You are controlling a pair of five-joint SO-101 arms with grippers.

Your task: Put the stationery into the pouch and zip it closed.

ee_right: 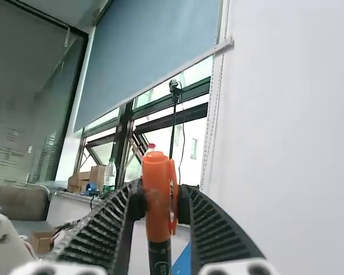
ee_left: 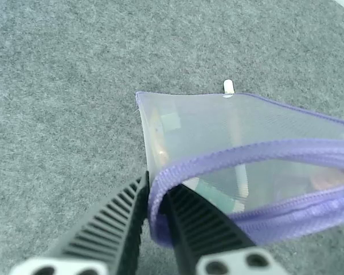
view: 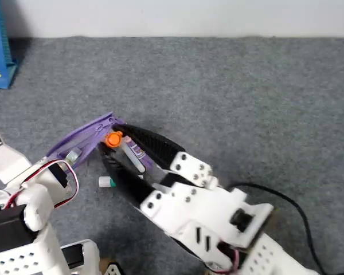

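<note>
Evidently the loading step is in hand: on the grey table (view: 246, 86) the purple-edged pouch (view: 83, 140) lies a little toward nine o'clock of centre in the high view, its long side running from seven o'clock up to one o'clock. The left gripper (ee_left: 155, 220) is closed to a thin slit on the zipper-trimmed rim at the pouch's end. This pinch probably anchors the soft pouch and lifts one lip so that the mouth gapes. The right gripper (view: 112, 141) comes in from five o'clock, clamped on an orange-capped pen (view: 114, 138) whose cap points up, well above the purple rim. The cap has not crossed inside. In the right wrist view the black fingers (ee_right: 112, 220) press the pen's orange cap, likely so the barrel stays free to slide in. A small white-and-green piece (view: 106, 182) lies loose on the table at six o'clock of the cap, just beside the lower finger, and may be stationery yet to go in. The zip is open, so closing remains undone.
</note>
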